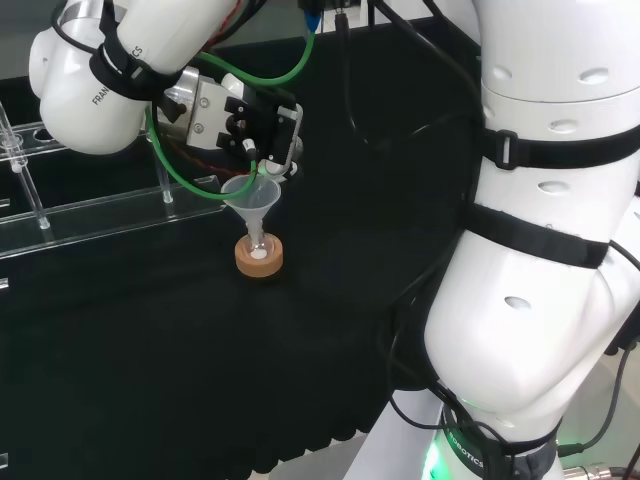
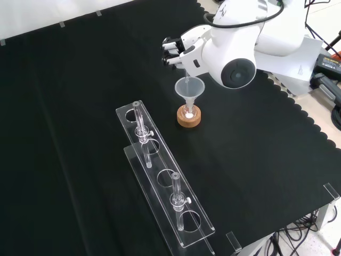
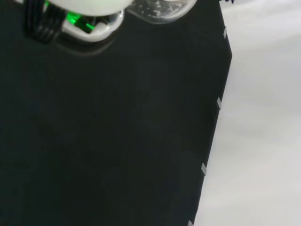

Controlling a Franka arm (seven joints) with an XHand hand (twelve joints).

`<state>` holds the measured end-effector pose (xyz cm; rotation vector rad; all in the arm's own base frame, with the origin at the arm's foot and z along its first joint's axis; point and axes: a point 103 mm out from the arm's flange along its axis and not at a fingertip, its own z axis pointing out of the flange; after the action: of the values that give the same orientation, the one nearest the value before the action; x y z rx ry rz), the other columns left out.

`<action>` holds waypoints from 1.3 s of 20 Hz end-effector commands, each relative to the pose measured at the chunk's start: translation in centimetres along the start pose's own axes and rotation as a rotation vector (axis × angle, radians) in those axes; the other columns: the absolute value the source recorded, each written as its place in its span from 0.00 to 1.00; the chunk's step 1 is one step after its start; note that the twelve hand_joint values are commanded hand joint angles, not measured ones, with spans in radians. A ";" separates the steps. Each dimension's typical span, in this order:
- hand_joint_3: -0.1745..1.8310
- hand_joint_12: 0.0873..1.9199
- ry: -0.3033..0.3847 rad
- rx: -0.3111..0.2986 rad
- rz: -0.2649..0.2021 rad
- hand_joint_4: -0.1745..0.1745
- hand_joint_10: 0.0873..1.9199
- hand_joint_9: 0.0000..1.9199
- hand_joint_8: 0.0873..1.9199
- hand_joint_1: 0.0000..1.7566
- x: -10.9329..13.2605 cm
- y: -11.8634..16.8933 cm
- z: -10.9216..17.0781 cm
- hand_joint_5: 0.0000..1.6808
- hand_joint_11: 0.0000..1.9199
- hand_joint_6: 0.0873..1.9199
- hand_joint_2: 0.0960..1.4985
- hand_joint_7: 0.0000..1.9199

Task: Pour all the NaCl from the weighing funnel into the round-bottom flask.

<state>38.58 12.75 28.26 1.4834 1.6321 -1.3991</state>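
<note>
A small round-bottom flask (image 1: 259,250) sits on a cork ring (image 1: 258,262) mid-cloth, with white powder at its bottom and a clear glass funnel (image 1: 250,195) standing in its neck. The hand (image 1: 248,122) hovers just above the funnel's rim, fingers curled round a small clear piece, the weighing funnel (image 1: 276,170), tipped over the funnel's mouth. From the front, the funnel (image 2: 189,88) and cork ring (image 2: 189,118) stand below the curled fingers (image 2: 171,51). Close to the wrist camera, the clear weighing funnel (image 3: 160,7) carries white grains.
A long clear rack (image 2: 160,181) with glass tubes lies in front of the flask in the front view, and at the left (image 1: 90,210) in the head view. The arm's white link (image 2: 237,72) stands beside the funnel. The cloth's scalloped edge (image 2: 298,114) runs at the right.
</note>
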 end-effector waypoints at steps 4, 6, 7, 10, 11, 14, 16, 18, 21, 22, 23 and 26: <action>0.46 0.53 -0.038 -0.007 0.009 1.00 0.10 0.53 0.30 0.64 0.0 -0.2 -0.2 0.73 0.42 0.39 0.38 0.35; 0.46 0.53 -0.047 -0.009 0.011 1.00 0.10 0.53 0.30 0.64 0.0 -0.2 -0.3 0.73 0.42 0.39 0.38 0.35; 0.46 0.53 -0.051 -0.010 0.012 1.00 0.10 0.53 0.30 0.64 0.0 -0.3 -0.3 0.73 0.42 0.39 0.38 0.35; 0.46 0.53 -0.066 -0.013 0.017 1.00 0.10 0.53 0.30 0.64 0.0 -0.3 -0.4 0.73 0.42 0.39 0.38 0.35; 0.46 0.53 -0.073 -0.013 0.018 1.00 0.10 0.53 0.30 0.64 0.1 -0.3 -0.4 0.73 0.42 0.39 0.38 0.35; 0.46 0.53 -0.093 -0.015 0.021 1.00 0.10 0.52 0.30 0.64 0.2 -0.3 -0.5 0.73 0.42 0.39 0.38 0.35; 0.46 0.53 -0.106 -0.013 0.023 1.00 0.10 0.53 0.30 0.64 0.2 -0.4 -0.6 0.73 0.42 0.39 0.38 0.34; 0.46 0.52 -0.112 -0.017 0.025 1.00 0.10 0.53 0.30 0.64 0.1 -0.4 -0.8 0.73 0.43 0.39 0.38 0.34; 0.46 0.51 -0.126 -0.017 0.028 1.00 0.10 0.53 0.30 0.64 0.1 -0.4 -1.0 0.73 0.44 0.39 0.38 0.34; 0.46 0.51 -0.131 -0.015 0.028 1.00 0.10 0.53 0.30 0.64 0.1 -0.4 -1.0 0.73 0.44 0.39 0.38 0.34; 0.46 0.51 -0.136 -0.015 0.029 1.00 0.10 0.53 0.30 0.64 0.1 -0.5 -1.1 0.73 0.44 0.39 0.38 0.34; 0.46 0.51 -0.150 -0.019 0.034 1.00 0.10 0.53 0.30 0.64 0.1 -0.6 -1.1 0.73 0.44 0.39 0.38 0.34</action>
<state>38.32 13.89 28.70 1.3641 1.5306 -1.4334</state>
